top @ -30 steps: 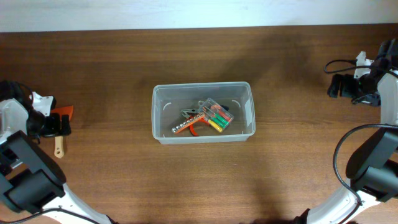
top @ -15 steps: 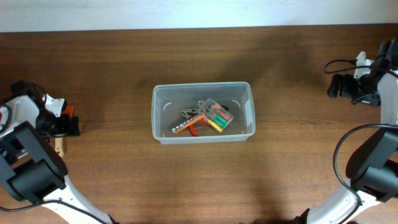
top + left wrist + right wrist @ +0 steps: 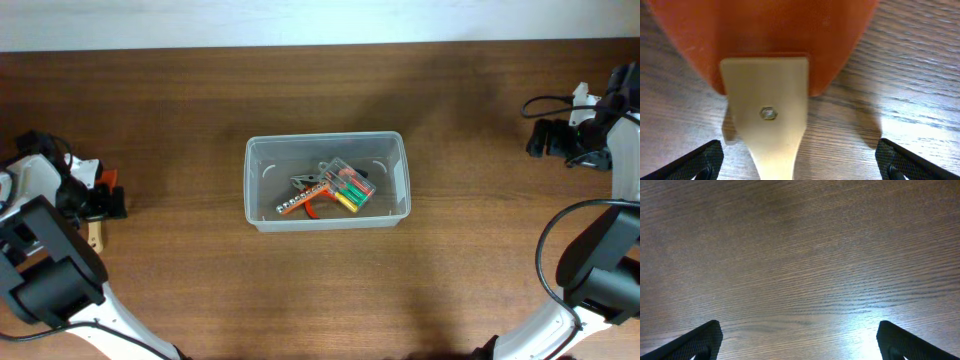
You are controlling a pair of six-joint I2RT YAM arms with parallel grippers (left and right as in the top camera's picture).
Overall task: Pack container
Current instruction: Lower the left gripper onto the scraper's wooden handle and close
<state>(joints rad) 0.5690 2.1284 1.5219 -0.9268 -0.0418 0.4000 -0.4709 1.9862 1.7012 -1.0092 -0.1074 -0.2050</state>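
Clear container point(image 3: 257, 192) — one, small case point(image 3: 349, 187) inside — one, orange scraper point(image 3: 765, 35) — one

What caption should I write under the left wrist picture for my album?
Left gripper, jaws wide, poised over a wooden-handled orange scraper lying on the table.

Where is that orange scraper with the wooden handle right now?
Seen from overhead, the orange scraper lies at the table's left edge, directly under the open left gripper, far left of the container.
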